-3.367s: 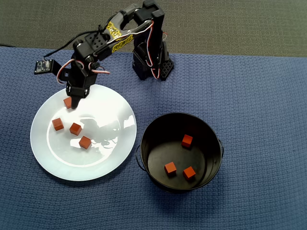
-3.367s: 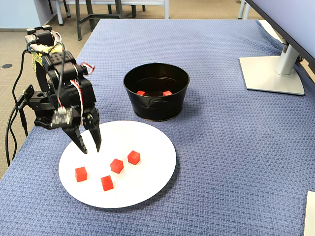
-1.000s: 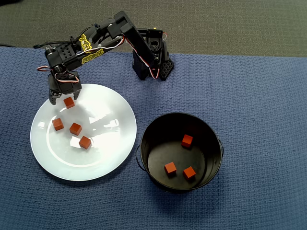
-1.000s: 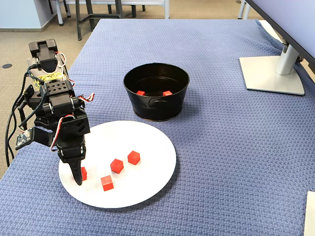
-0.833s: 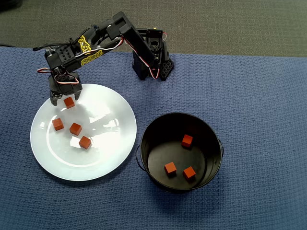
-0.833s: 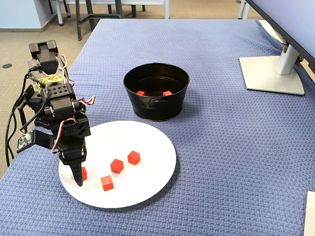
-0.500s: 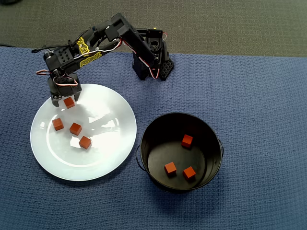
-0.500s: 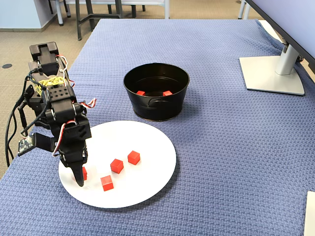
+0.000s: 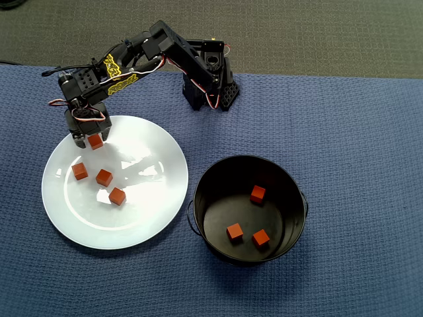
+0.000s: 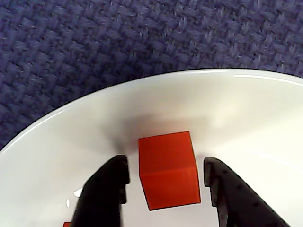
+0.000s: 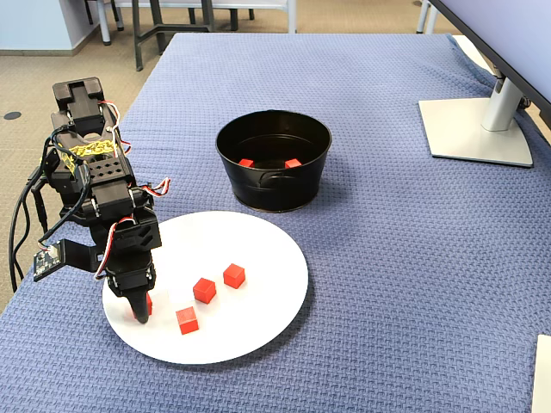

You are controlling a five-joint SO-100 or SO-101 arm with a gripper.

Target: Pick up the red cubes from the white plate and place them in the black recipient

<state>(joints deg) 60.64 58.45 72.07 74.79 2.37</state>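
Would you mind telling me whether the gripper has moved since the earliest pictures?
Yes. In the overhead view the gripper has shifted left along the far rim of the round glossy white plate and now straddles a small orange-red cube.

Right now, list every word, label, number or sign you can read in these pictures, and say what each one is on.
Yellow lettering on the black arm: too small and blurred to read in the overhead view, and no clearer in the fixed view.
Red cubes, white plate, black pot, blue cloth, monitor stand: no text visible on any of them.
Gripper: no markings visible.
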